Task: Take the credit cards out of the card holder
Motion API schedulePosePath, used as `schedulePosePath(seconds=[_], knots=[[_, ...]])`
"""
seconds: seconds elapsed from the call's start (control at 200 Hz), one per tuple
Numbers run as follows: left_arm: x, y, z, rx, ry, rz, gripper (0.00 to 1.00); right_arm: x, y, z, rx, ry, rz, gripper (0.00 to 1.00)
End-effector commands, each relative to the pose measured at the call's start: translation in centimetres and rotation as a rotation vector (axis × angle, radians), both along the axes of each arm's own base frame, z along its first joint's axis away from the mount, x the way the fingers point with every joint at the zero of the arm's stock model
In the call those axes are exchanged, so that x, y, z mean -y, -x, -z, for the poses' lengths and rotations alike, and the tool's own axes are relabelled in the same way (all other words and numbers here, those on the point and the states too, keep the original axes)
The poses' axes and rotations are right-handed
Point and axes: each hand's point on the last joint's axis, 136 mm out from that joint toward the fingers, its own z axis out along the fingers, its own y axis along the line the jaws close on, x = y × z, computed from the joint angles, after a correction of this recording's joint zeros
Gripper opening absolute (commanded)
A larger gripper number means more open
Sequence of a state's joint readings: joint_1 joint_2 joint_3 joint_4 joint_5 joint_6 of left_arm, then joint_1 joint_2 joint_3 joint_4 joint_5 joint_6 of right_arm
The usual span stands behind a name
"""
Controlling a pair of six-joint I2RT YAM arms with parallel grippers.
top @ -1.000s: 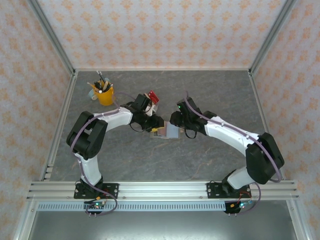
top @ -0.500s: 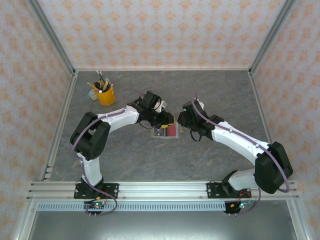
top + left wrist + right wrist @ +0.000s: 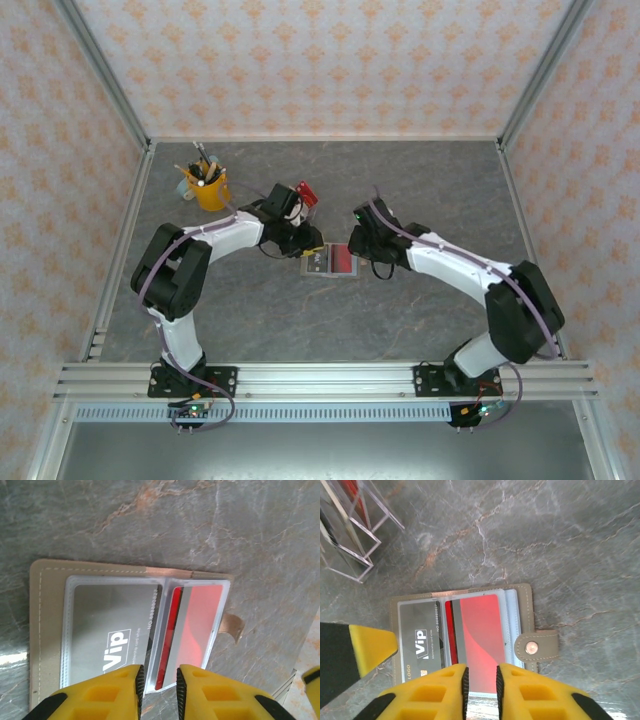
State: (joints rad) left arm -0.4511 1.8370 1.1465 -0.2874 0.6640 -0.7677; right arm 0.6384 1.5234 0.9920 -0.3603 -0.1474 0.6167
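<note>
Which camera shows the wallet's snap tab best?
Right wrist view: the snap tab lies flat at the open wallet's edge, metal stud facing up, unblocked. The left wrist view catches it curled at the wallet's edge, stud hidden. From the top camera it is too small to make out.

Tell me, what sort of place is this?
Most likely a robotics lab test cell: a left arm and a right arm bolted to an aluminium rail, wallpapered walls in a metal frame, and staged props on the table, a yellow cup of pens and an open card holder.
</note>
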Motion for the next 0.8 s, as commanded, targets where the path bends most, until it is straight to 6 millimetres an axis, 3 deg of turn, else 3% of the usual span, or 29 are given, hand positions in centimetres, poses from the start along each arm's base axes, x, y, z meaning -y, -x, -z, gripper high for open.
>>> schedulePosePath(seconds=[0.0, 0.245, 0.611, 0.641, 0.796], knots=[[0.3, 0.0, -0.9, 0.019, 0.024, -0.011, 0.27, -0.9, 0.0, 0.8, -0.068, -0.010, -0.015, 0.22], [1.9, 0.3, -0.3, -0.002, 0.049, 0.034, 0.26, -1.3, 0.0, 3.5, -0.163, 0.028, -0.009, 0.21], [3.1, 0.1, 0.3, -0.012, 0.046, 0.054, 0.24, -1.1, -0.1, 5.7, -0.215, 0.083, -0.003, 0.18], [3.1, 0.3, 1.5, -0.037, 0.032, 0.054, 0.24, -1.0, -0.1, 5.9, -0.218, 0.088, -0.002, 0.18], [3.3, 0.2, 2.0, -0.045, 0.034, 0.061, 0.24, -0.8, 0.2, 6.7, -0.237, 0.105, -0.003, 0.18]])
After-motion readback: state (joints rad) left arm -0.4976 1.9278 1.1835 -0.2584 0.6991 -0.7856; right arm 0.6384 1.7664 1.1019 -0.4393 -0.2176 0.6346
